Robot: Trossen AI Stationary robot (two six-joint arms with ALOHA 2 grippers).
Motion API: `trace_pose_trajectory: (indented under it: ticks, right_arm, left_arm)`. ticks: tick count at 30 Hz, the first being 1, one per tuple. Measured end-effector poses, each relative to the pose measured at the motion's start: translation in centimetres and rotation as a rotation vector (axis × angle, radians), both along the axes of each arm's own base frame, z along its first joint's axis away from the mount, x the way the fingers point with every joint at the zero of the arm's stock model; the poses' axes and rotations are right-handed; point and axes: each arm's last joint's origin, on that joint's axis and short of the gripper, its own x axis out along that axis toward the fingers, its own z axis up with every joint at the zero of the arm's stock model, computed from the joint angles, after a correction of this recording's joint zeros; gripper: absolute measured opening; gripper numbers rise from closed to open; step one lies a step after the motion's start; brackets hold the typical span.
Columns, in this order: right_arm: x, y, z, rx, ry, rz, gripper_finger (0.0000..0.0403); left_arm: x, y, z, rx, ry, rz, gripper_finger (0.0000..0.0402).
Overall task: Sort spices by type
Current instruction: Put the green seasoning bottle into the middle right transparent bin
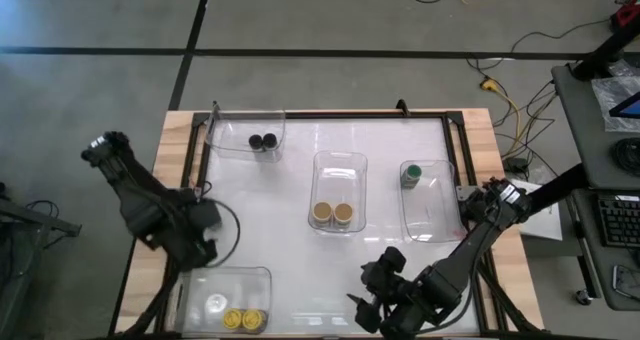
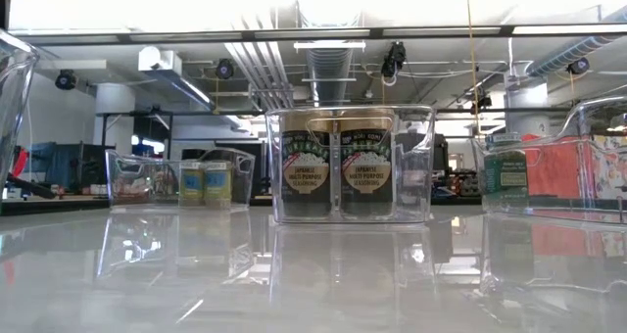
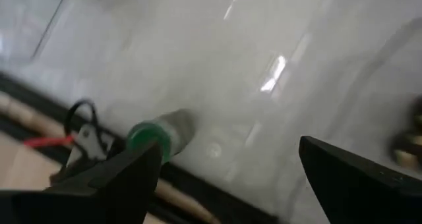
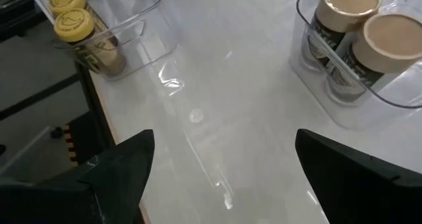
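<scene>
We find the sort nearly complete. Two black-lidded jars (image 1: pixel 263 140) stand side by side in the far left bin (image 1: pixel 232 145). Two tan-lidded jars (image 1: pixel 332 214) sit together in the centre bin (image 1: pixel 340 163); their labels read as a multi-purpose seasoning. Two yellow-lidded jars (image 1: pixel 245 321) rest in the near left bin (image 1: pixel 212 280). One green-lidded jar (image 1: pixel 411 174) stands upright in the right bin (image 1: pixel 440 215).

One item is outstanding: a second green-lidded jar (image 3: pixel 160 135) stands upright on the white table (image 1: pixel 290 250) near the left edge, seen in the left wrist view only, and blurred.

The left gripper (image 3: pixel 224 174) hangs over the table near that jar, fingers spread wide, holding nothing. The right gripper (image 4: pixel 221 161) waits over the near table, equally wide and empty.
</scene>
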Motion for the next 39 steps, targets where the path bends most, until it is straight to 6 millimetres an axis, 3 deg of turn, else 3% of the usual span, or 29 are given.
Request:
trace_pose_trajectory:
  ticks: [6,20,27,39]
  right_arm:
    - [0.2,-0.3,0.0,-0.009,0.004,-0.002,0.0359]
    - [1.2,-1.5,0.0,-0.035,0.014,-0.011,0.0359]
    - [1.3,-1.7,0.0,-0.047,0.019,-0.003,0.0359]
    - [1.3,-1.6,0.0,-0.047,0.02,0.0,0.0359]
  left_arm:
    - [-0.3,3.4,-1.9,-0.03,0.068,0.135,0.0341]
    - [0.0,7.0,-4.4,-0.082,0.219,0.283,0.0341]
    - [0.0,8.0,-6.2,-0.096,0.3,0.311,0.0341]
    - [0.4,7.9,-8.3,-0.143,0.284,0.305,0.0336]
